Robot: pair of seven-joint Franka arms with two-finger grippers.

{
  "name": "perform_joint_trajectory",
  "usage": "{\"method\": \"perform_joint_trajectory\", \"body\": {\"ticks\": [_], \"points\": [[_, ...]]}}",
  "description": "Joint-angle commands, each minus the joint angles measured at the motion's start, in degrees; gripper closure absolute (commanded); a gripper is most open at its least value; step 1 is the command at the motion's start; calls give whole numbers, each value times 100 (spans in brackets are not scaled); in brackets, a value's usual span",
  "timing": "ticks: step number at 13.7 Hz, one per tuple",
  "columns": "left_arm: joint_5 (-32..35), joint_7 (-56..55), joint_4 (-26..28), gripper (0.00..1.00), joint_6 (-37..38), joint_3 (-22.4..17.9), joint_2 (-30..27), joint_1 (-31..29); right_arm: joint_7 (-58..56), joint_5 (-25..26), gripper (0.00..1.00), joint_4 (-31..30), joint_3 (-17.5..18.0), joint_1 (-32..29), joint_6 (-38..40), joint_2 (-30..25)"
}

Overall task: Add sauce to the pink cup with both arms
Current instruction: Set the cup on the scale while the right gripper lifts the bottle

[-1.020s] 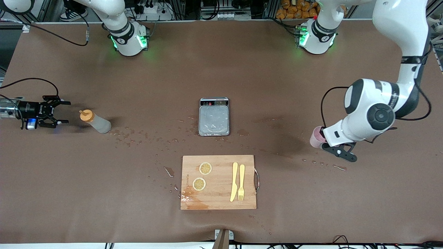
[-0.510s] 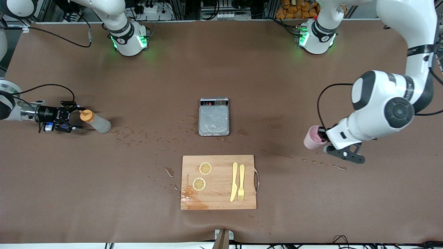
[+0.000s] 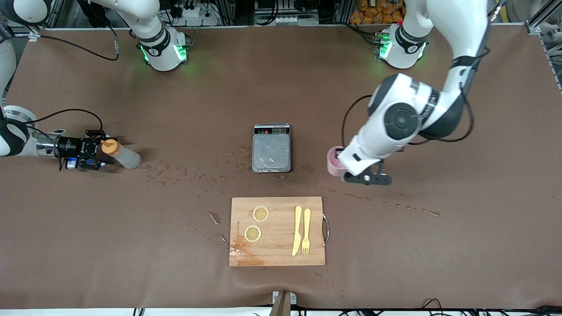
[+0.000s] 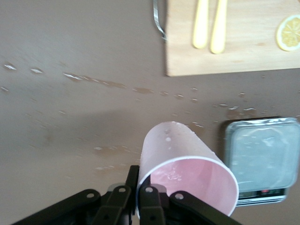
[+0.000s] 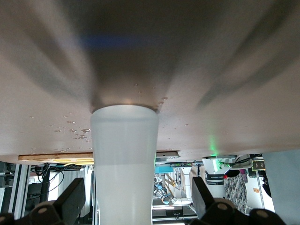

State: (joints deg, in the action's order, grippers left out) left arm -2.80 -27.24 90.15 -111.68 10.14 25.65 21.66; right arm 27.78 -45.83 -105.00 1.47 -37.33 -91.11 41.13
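The sauce bottle, whitish with an orange cap, stands on the table near the right arm's end. My right gripper is open, with one finger on either side of the bottle's upper part and a gap on both sides. In the right wrist view the bottle rises between the fingers. My left gripper is shut on the rim of the pink cup and holds it over the table beside the grey scale. In the left wrist view the cup is tilted and its inside shows wet.
A wooden cutting board lies nearer the front camera than the scale and carries two lemon slices, a yellow knife and a yellow fork. Water droplets are scattered over the brown tabletop.
My left arm has carried the pink cup from the left arm's end of the table to beside the scale. My right gripper has slid up to the bottle until its fingers straddle it.
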Motion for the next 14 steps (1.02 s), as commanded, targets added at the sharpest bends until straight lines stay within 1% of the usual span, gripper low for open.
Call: {"method": "perform_joint_trajectory", "body": {"ticks": [1,3,6,7,10,11,12,13,14], "points": [[-142,-929,-646,100,51,-73,606,556,43,-181,0,-82,-6,129,-153,-35],[-141,-1317,-805,100,-238,-73,896,882,43,-181,0,-100,-6,217,-170,-26],[-133,-2116,-849,100,-1037,-82,1204,1366,87,-268,0,-117,-6,375,-179,-8],[-141,-2171,-841,100,-1162,-74,1249,1454,87,-278,0,-126,-15,428,-188,-8],[-142,-2171,-841,100,-1189,-73,1328,1630,87,-278,0,-161,-15,428,-250,-8],[-133,-2145,-832,100,-1189,-73,1346,1700,78,-278,13,-161,-15,437,-250,-8],[-133,-2119,-823,100,-1181,-73,1372,1710,78,-278,31,-161,-15,437,-241,-8],[-133,-2084,-832,100,-1189,-65,1407,1710,78,-269,45,-161,-15,437,-232,-8],[-133,-2066,-823,100,-1189,-65,1451,1736,78,-269,50,-144,-15,437,-206,-17]]}}
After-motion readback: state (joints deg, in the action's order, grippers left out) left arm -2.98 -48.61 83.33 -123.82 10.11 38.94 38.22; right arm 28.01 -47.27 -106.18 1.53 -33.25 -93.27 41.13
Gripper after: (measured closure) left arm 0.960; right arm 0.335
